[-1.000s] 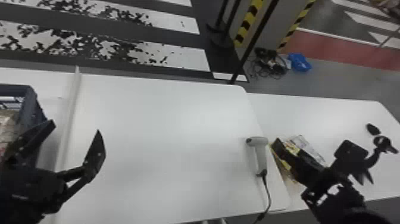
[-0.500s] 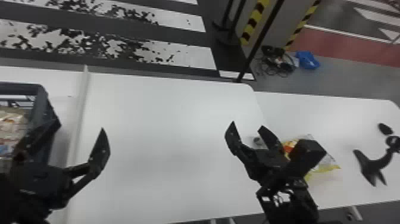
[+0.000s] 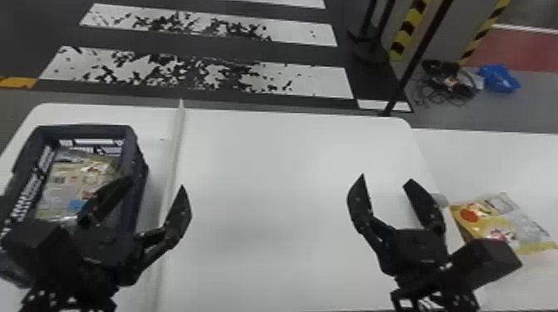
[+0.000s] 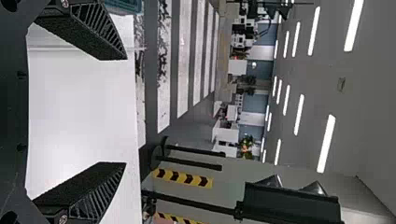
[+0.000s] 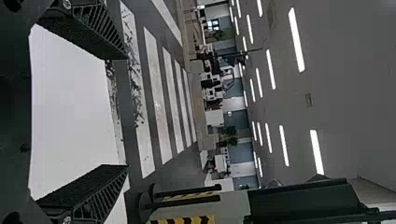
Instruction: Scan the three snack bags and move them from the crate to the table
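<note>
Crate (image 3: 85, 130), left of the left gripper (image 3: 155, 184) and partly behind one of its parted fingers, with snack packaging (image 3: 62, 184) inside. Good grasping likely means centring on one bag, lowering clear of the walls and pinching an edge gently. The right gripper (image 3: 386, 179), also open and empty, has the scanner (image 3: 441, 200) just to its right and a snack bag (image 3: 477, 222) farther right, on the table (image 3: 477, 166)

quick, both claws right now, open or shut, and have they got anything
Left claw: open, holding nothing.
Right claw: open, holding nothing.
</note>
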`<move>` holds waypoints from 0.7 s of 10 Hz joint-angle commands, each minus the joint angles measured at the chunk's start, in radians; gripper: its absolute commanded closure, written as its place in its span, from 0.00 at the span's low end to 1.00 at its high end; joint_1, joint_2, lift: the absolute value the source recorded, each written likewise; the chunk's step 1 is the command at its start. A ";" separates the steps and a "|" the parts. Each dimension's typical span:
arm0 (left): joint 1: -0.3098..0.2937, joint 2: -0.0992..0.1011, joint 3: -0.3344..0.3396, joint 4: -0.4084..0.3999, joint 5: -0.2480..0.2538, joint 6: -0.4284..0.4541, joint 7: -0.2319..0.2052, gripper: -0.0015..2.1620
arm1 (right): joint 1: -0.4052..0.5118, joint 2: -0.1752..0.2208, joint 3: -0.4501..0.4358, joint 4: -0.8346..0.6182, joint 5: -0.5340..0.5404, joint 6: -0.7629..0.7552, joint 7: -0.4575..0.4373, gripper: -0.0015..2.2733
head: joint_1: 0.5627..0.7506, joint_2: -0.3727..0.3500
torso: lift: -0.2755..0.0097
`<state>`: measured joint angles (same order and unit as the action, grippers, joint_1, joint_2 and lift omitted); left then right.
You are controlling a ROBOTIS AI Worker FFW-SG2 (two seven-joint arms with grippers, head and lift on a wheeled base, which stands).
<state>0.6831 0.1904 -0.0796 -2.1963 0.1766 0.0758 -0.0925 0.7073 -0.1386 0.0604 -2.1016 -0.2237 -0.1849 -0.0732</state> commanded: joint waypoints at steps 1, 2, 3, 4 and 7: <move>0.007 -0.008 0.080 -0.068 0.037 0.144 -0.007 0.03 | -0.005 -0.001 0.021 0.008 0.043 -0.003 -0.010 0.03 | 0.70 0.38 | 0.75; 0.003 -0.006 0.144 -0.109 0.069 0.194 -0.009 0.03 | -0.005 -0.002 0.035 0.018 0.057 -0.018 -0.010 0.03 | 0.70 0.43 | 0.75; -0.027 -0.008 0.213 -0.129 0.106 0.258 -0.021 0.03 | -0.005 -0.010 0.049 0.035 0.064 -0.040 -0.010 0.03 | 0.70 0.50 | 0.75; -0.059 -0.009 0.274 -0.123 0.132 0.298 -0.018 0.04 | -0.005 -0.022 0.058 0.045 0.070 -0.046 -0.010 0.03 | 0.70 0.54 | 0.75; -0.203 -0.009 0.397 -0.103 0.144 0.779 0.057 0.05 | -0.063 -0.068 0.108 0.089 0.083 -0.031 -0.030 0.04 | 0.70 0.77 | 0.75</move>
<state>0.5186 0.1806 0.2962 -2.3023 0.3230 0.7144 -0.0406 0.6597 -0.1974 0.1554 -2.0239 -0.1441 -0.2195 -0.0976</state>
